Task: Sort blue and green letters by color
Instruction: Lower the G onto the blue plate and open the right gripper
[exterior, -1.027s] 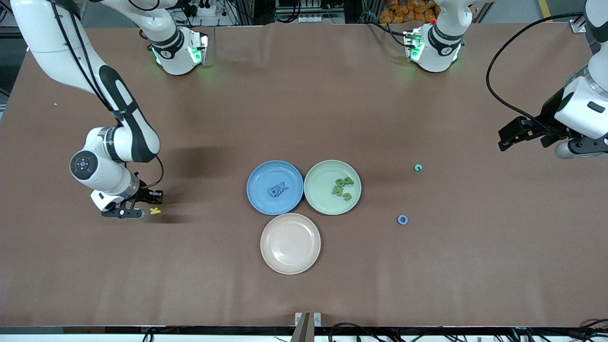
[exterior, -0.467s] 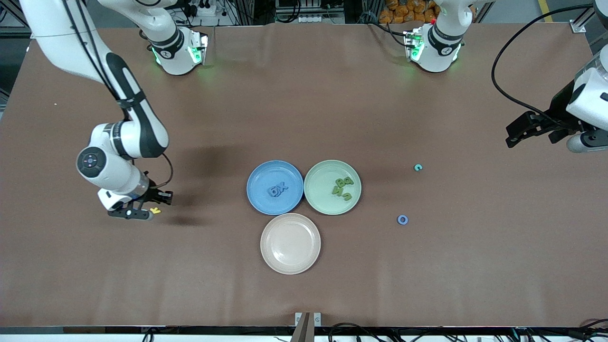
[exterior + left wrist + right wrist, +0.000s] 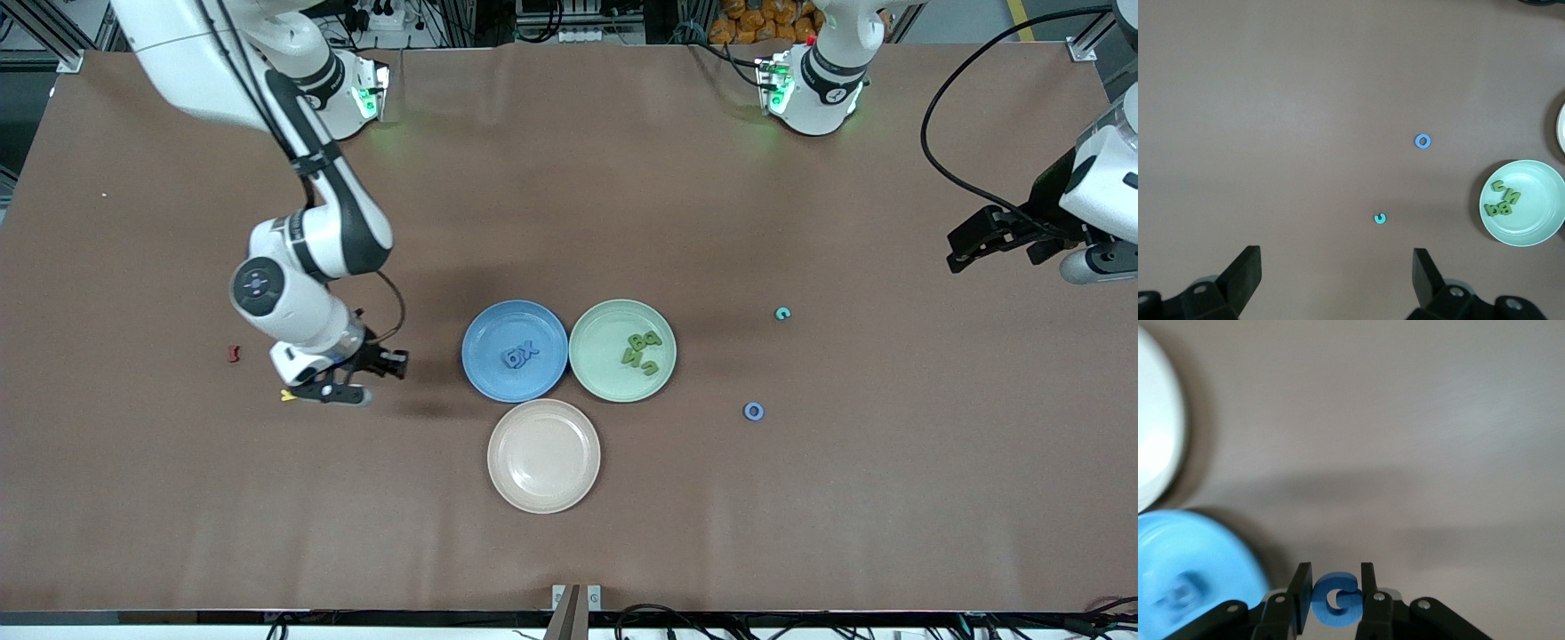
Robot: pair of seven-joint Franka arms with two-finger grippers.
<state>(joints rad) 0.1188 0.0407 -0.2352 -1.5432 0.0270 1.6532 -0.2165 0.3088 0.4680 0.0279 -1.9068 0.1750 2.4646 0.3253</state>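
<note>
The right gripper (image 3: 1335, 600), over bare worktop (image 3: 569, 204) near the blue plate (image 3: 480, 331), has its fingers clenched on a blue G (image 3: 1335, 599). The thin pinch could slip and drop it short of the rim. The path is clear. The left gripper (image 3: 1335, 283) waits, fingers spread, near a loose teal C (image 3: 1380, 218) and blue O (image 3: 1423, 141).

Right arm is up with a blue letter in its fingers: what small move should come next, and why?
Probably carry it on sideways until it hangs over the blue plate, then let go. The right gripper is shut on a blue G above bare table beside that plate, where other blue letters already lie. The left gripper waits open at its end of the table.
</note>
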